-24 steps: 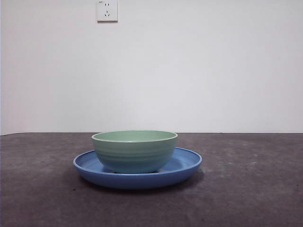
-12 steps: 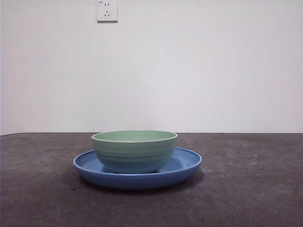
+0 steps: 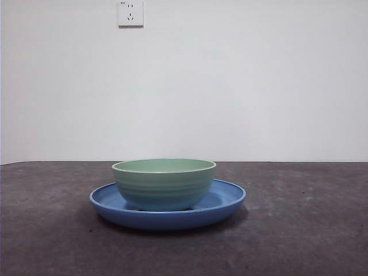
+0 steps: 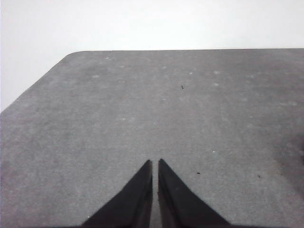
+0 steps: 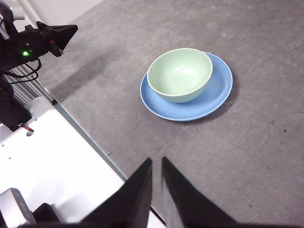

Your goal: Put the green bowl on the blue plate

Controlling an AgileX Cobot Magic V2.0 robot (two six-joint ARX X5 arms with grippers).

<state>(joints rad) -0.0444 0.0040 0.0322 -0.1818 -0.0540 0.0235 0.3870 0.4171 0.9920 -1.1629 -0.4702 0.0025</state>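
green bowl (image 3: 164, 183) upright on blue plate (image 3: 227, 201) | no writing readable

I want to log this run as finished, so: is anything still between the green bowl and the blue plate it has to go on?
No. The green bowl already sits upright inside the blue plate, nothing visible between them. The right gripper is apart from both, empty; the left gripper sees only bare table.
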